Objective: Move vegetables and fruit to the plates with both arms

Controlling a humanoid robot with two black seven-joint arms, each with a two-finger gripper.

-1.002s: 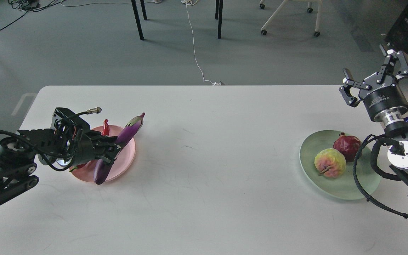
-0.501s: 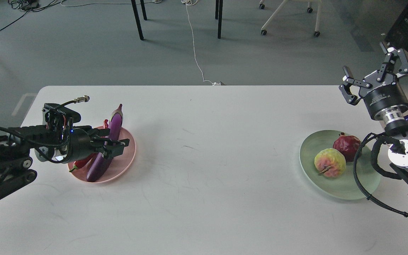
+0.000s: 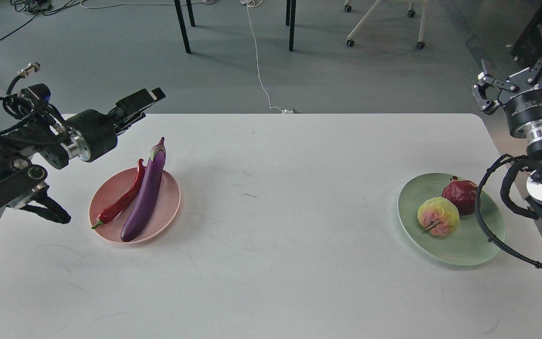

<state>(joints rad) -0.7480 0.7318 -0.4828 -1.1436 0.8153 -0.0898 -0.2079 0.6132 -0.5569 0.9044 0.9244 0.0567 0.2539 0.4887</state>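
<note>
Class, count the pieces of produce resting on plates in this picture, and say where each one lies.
4. On the pink plate: chili pepper and eggplant, side by side. On the green plate: pomegranate and bumpy yellow-pink fruit. None appear hidden.

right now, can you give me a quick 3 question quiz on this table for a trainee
1. True or false: the eggplant lies on the pink plate.
2. Which fruit on the green plate sits nearer the robot: A) pomegranate B) bumpy fruit?
3. Fill in: the chili lies to the ___ of the eggplant.

Key: 1 true; 2 B; 3 left. Neither end effector, left or right, holds anything.
</note>
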